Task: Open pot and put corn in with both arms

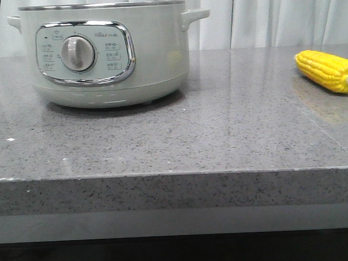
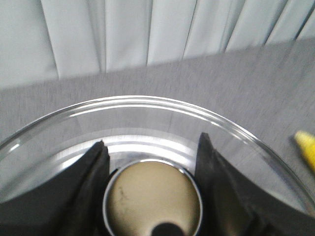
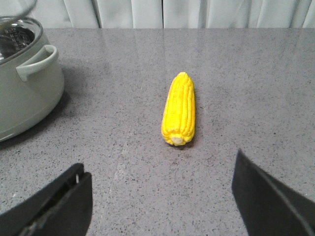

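Left end effector (image 2: 150, 187) pinches the knob (image 2: 153, 199) of a glass lid (image 2: 147, 105).
Right end effector (image 3: 160, 196) is spread wide, the corn (image 3: 179, 109) lying on the table (image 1: 220, 134) right of the pot (image 1: 104, 52).

both grippers are showing matte black, wedge-shaped fingers (image 3: 268, 196); the left pair (image 2: 219, 187) is looking broad, tapering to pointed tips.

Grey speckled stone table (image 1: 180, 142) — pale pleated curtain (image 1: 273, 16) hanging behind it.
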